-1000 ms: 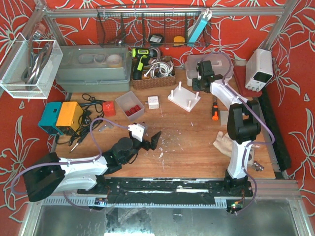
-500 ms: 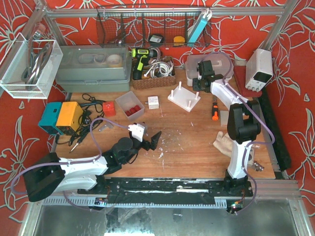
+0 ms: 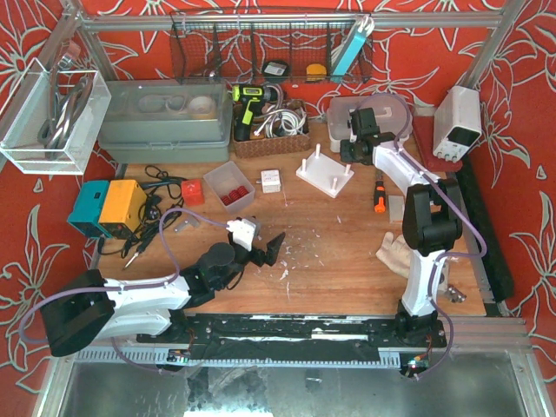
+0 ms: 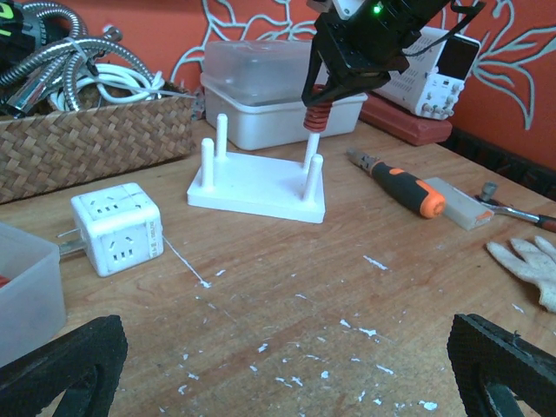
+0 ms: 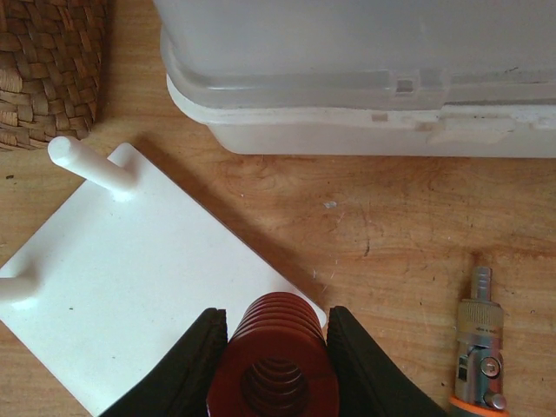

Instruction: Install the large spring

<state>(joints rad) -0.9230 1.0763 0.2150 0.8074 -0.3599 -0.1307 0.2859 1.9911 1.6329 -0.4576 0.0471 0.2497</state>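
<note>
**Item: dark red coil spring** (image 5: 276, 369), the large one.
Location: you had it clamped between the black fingers (image 5: 187, 369) of the right gripper (image 4: 314, 106). It was off the desk (image 4: 287, 287) and over the far right corner of the white plastic base plate with four upright pegs (image 4: 256, 193). The plate lay just in front of the lidded translucent plastic box (image 5: 347, 69).

**Orientation:** long axis upright, or close to it. The open bore faced up into the wrist camera and the lower end pointed down at the plate. In the left wrist view, the bottom coil sat directly above the rear right peg (image 4: 310, 149), at or just over its tip. Whether the tip had entered the bore could not be told. From the right wrist the spring itself hid that peg.

**Progress, as judged:**
- Done: spring picked up, carried to the plate and roughly lined up with a peg.
- Left: lower it down the peg until it seats on the plate, then release. None of the four pegs carried a spring, so you should count the install as not yet made.

**Item: left gripper** (image 3: 261, 243).
Location: low over the near middle of the desk, well apart from the plate. Its fingers (image 4: 65, 360) were spread wide, one at each bottom corner of its own view, and held nothing.

**Nearby item:** orange-handled screwdriver (image 4: 401, 184), lying on the desk to the right of the plate.
</note>
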